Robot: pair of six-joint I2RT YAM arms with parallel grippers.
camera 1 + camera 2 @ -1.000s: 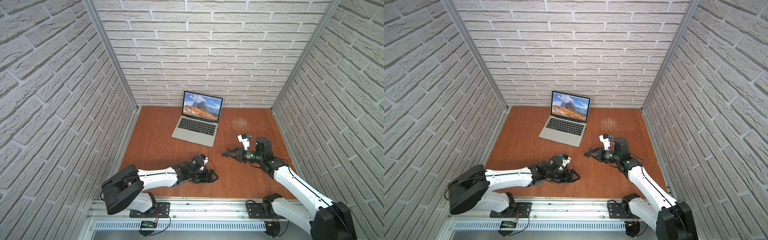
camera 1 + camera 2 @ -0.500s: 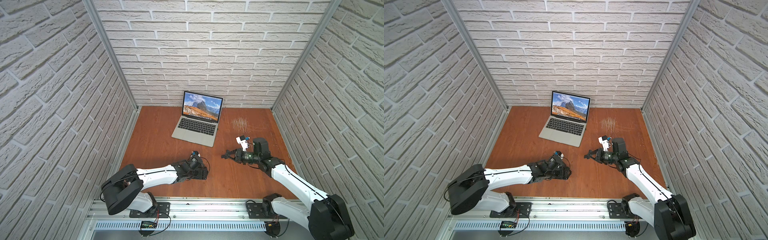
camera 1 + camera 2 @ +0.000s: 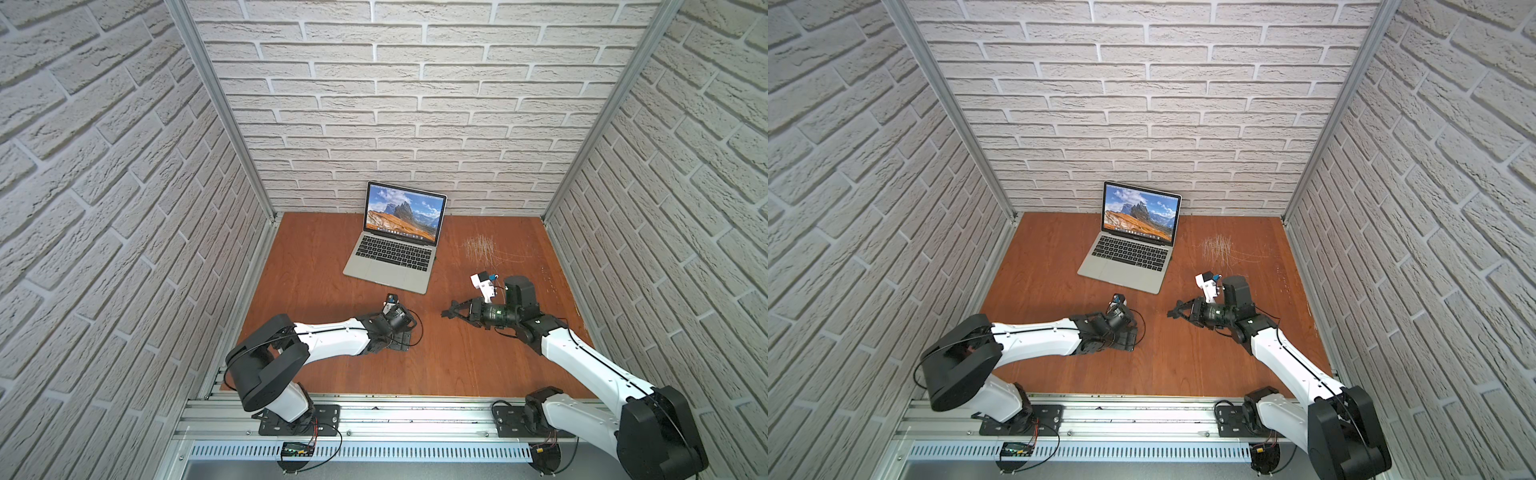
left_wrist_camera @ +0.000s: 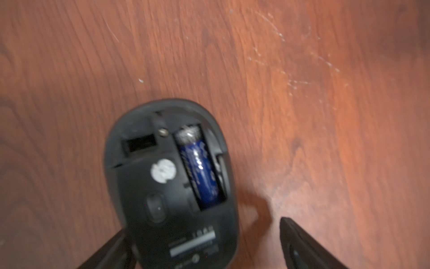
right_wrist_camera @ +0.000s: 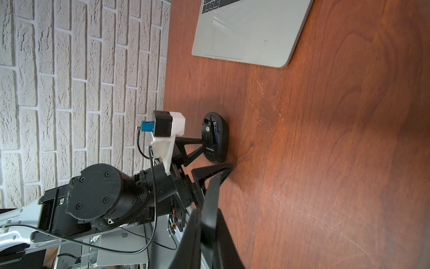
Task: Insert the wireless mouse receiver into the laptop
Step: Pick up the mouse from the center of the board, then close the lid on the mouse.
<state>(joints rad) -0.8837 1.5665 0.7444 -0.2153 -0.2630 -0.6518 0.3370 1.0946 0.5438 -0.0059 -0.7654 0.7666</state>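
The silver laptop (image 3: 395,253) (image 3: 1129,253) stands open at the back of the table; its front corner shows in the right wrist view (image 5: 251,35). A black mouse (image 4: 172,177) (image 5: 214,137) lies belly-up, showing a blue battery and an empty slot. My left gripper (image 4: 202,228) (image 3: 397,341) is open around it; one finger is at its edge and the other stands clear. My right gripper (image 3: 446,312) (image 3: 1173,312) (image 5: 207,216) hovers to the right of the mouse. It is shut on a small dark piece, the mouse's battery cover (image 5: 206,235).
The brown wooden table (image 3: 316,266) is boxed in by white brick walls on three sides. A patch of pale scratches (image 3: 480,247) marks the wood to the right of the laptop. An aluminium rail (image 3: 395,415) carrying both arm bases runs along the front edge.
My left jaws have opened a little wider and the left wrist has moved across and down over the mouse. The right gripper has hardly moved and stays shut.
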